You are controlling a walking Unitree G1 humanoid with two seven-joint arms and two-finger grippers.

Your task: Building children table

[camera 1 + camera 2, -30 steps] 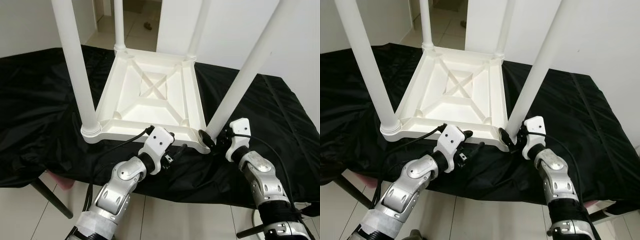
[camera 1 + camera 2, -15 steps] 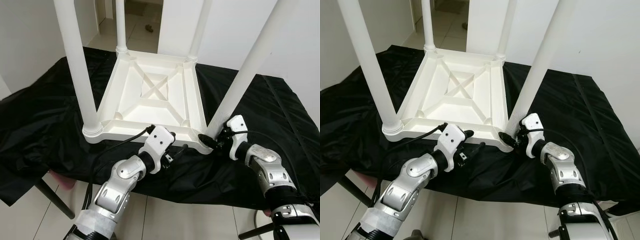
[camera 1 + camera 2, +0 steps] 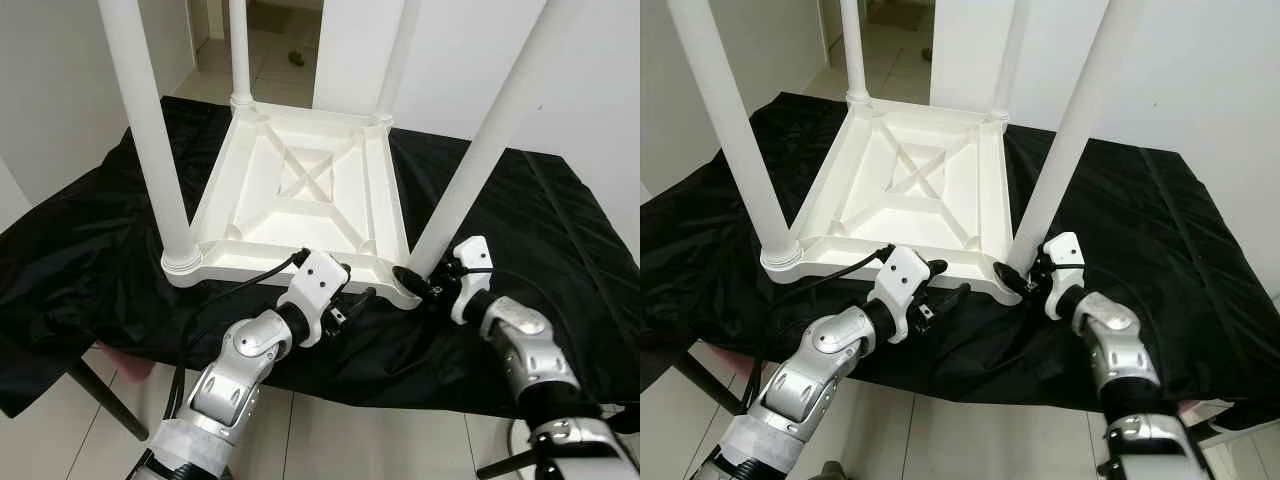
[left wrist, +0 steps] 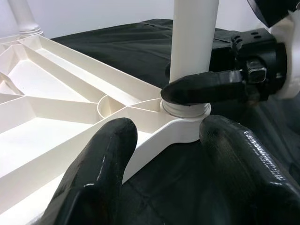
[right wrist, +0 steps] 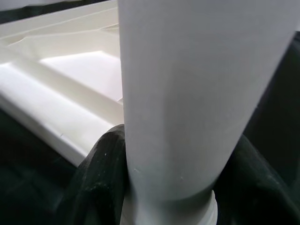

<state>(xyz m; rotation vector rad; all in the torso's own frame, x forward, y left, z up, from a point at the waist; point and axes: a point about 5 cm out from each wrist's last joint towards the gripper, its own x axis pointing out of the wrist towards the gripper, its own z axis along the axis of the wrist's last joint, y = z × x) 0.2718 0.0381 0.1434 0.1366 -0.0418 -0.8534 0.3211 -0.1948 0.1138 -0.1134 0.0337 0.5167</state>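
Upturned white table [image 3: 300, 195], four legs; right gripper [image 3: 415, 280] clamping one leg [image 3: 470, 170]; left gripper [image 3: 350, 300] parted.

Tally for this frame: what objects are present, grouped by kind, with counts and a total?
White table legs: 4 (near left, far left, far right, near right)
White table top, upside down: 1
Black cloth: 1
Grippers: 2 (left gripper, right gripper)
Total: 8
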